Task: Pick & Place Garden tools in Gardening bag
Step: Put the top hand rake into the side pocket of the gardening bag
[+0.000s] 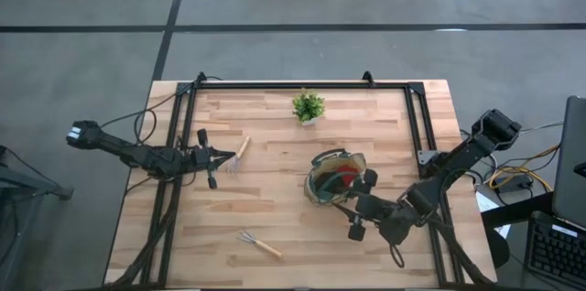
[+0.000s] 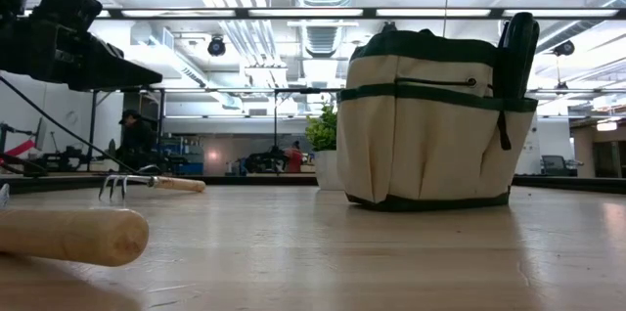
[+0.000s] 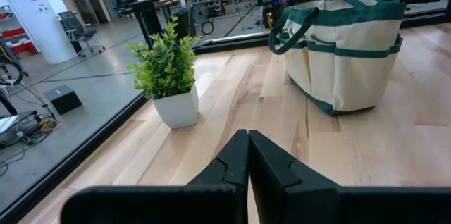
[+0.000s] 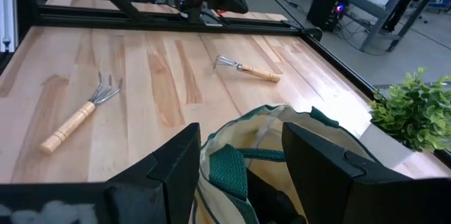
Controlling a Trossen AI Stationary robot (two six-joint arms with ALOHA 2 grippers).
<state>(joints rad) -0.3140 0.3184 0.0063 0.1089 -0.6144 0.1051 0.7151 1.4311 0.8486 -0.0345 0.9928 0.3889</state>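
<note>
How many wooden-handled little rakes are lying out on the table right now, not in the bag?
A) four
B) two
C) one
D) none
B: the high view shows one rake just off the left tool and another rake near the table's front edge, both outside the bag, over which the right tool sits.
</note>
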